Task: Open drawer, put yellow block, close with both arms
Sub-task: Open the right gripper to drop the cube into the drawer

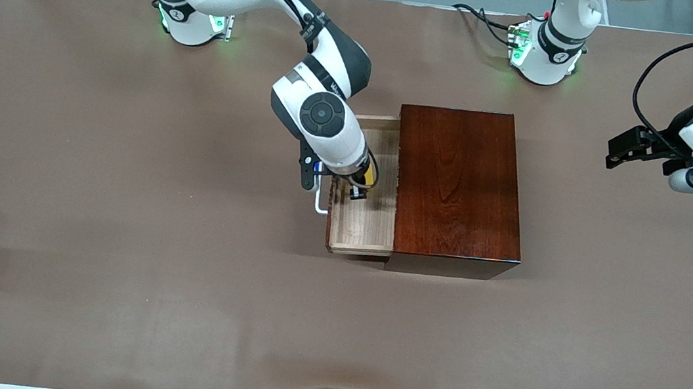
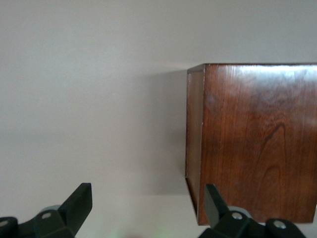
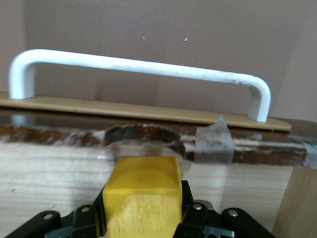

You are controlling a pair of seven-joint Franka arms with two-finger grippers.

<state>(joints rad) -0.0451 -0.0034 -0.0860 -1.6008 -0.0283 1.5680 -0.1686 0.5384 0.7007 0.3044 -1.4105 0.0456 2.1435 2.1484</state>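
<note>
A brown paper-covered worktop [image 1: 118,226] carried a glossy dark mahogany box [image 1: 459,182]. Its light-wood drawer [image 1: 361,223], with a white U-shaped handle [image 3: 138,67], stood pulled open toward the right arm's end. The right tool [image 1: 361,186] hung inside the drawer, clamped on the small bright yellow block [image 3: 143,198], not yet released. The left tool [image 2: 148,208] waited with fingers spread, over bare worktop beside the box. Opening looked done; dropping the block and closing the drawer remained.

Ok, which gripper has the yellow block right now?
The right gripper, shut on the yellow block over the open drawer. The left gripper is open and empty, beside the box.
</note>
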